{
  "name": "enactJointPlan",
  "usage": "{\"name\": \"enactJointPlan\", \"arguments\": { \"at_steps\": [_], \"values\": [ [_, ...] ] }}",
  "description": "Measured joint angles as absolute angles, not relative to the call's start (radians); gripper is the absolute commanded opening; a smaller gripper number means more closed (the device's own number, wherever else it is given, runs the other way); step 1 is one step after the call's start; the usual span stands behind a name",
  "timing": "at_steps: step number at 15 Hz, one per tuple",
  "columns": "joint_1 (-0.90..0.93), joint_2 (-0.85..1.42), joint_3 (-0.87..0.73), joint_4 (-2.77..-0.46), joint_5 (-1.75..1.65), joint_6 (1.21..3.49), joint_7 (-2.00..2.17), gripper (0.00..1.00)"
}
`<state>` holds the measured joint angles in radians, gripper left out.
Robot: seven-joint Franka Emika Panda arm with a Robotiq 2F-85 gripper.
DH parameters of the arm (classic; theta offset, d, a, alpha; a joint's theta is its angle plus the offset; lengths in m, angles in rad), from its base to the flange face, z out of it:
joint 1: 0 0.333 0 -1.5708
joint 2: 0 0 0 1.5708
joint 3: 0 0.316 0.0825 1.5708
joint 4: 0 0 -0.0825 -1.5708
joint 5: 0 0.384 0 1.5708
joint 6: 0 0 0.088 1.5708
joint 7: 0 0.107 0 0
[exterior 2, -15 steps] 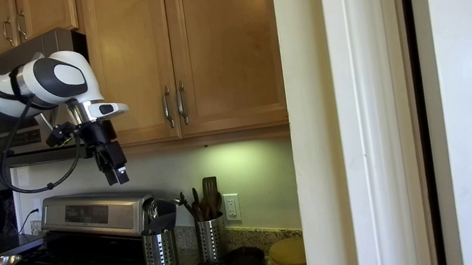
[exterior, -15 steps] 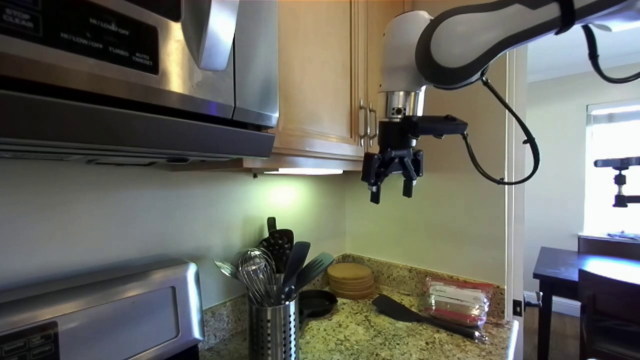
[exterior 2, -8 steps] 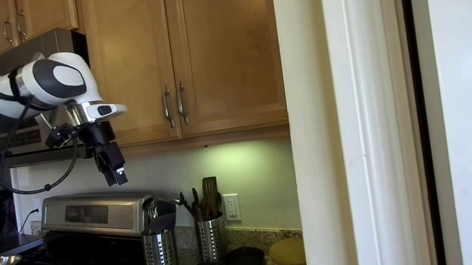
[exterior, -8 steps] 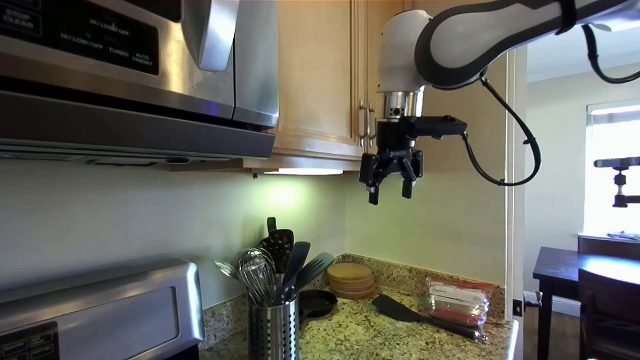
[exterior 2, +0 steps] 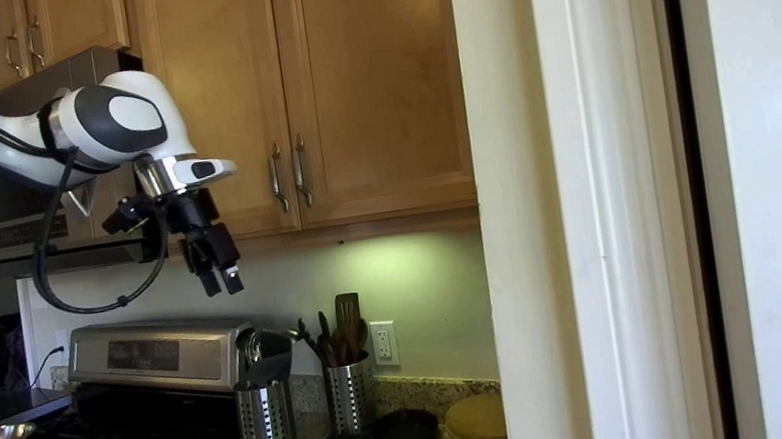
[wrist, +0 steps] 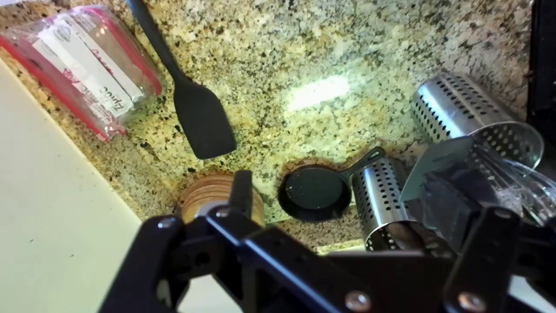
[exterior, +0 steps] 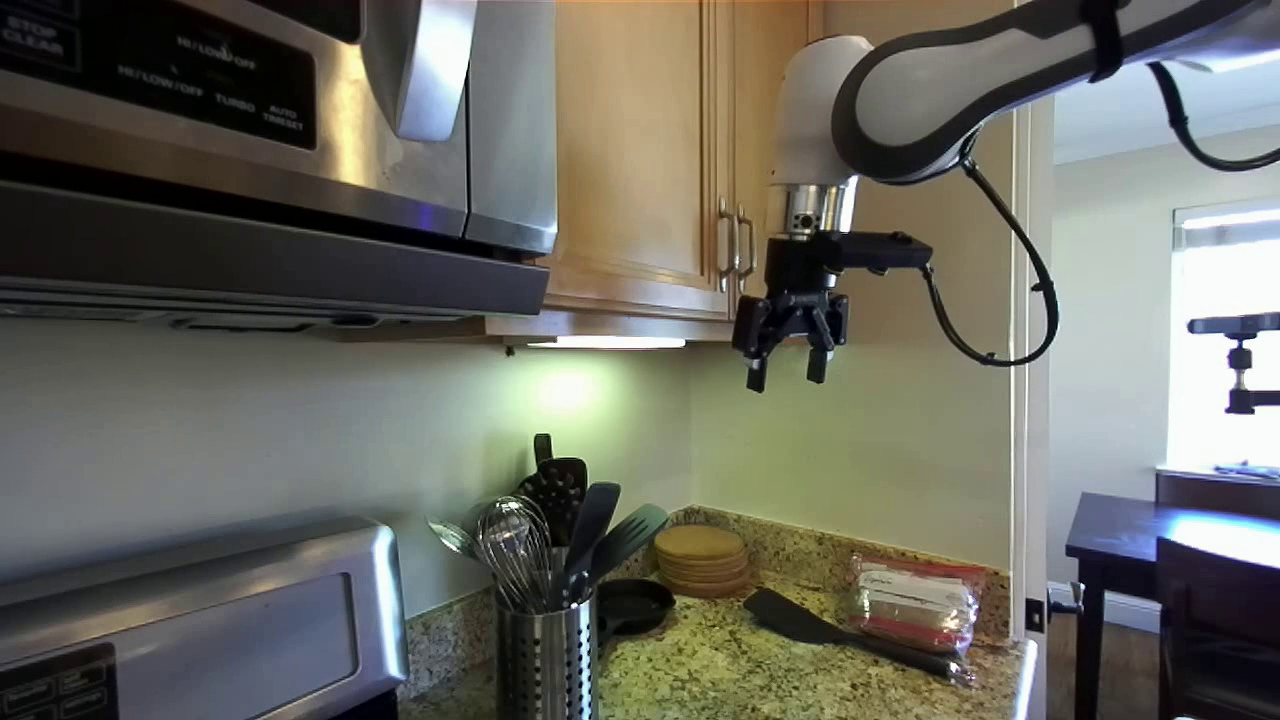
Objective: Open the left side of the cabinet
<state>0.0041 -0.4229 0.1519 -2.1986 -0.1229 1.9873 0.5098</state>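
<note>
The light-oak cabinet (exterior 2: 376, 78) has two shut doors. Its left side, the door beside the microwave, shows in both exterior views (exterior: 635, 140) (exterior 2: 218, 114), with a slim vertical silver handle (exterior: 725, 245) (exterior 2: 277, 178) near its inner edge. The matching door's handle (exterior 2: 302, 171) is right beside it. My gripper (exterior: 787, 371) (exterior 2: 222, 283) points down, open and empty, apart from the door. In both exterior views its fingertips appear lower than the handle and the cabinet's bottom edge. The cabinet is out of the wrist view, which looks down on the counter past my fingers.
The stainless-steel microwave (exterior: 510, 130) adjoins the left door. On the granite counter (wrist: 269, 56) stand perforated utensil holders (exterior 2: 267, 428), a small black pan (wrist: 315, 191) and a stack of round wooden pieces (exterior: 702, 560). A black spatula (wrist: 204, 117) and a plastic bag (wrist: 91, 69) lie there.
In the last half second my arm and gripper have moved right and slightly up in the second exterior view. Before that they barely shifted. The gripper stays open and the doors stay shut.
</note>
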Motion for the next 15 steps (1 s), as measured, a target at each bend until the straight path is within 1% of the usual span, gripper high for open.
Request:
{"name": "enactJointPlan", "arguments": {
  "at_steps": [6, 11, 15],
  "values": [
    [-0.034, -0.457, 0.047, -2.195, -0.101, 2.04, 0.338, 1.0],
    [-0.033, -0.526, 0.044, -2.193, -0.047, 2.044, 0.274, 1.0],
    [-0.034, -0.561, 0.045, -2.192, -0.045, 2.136, 0.276, 1.0]
  ]
}}
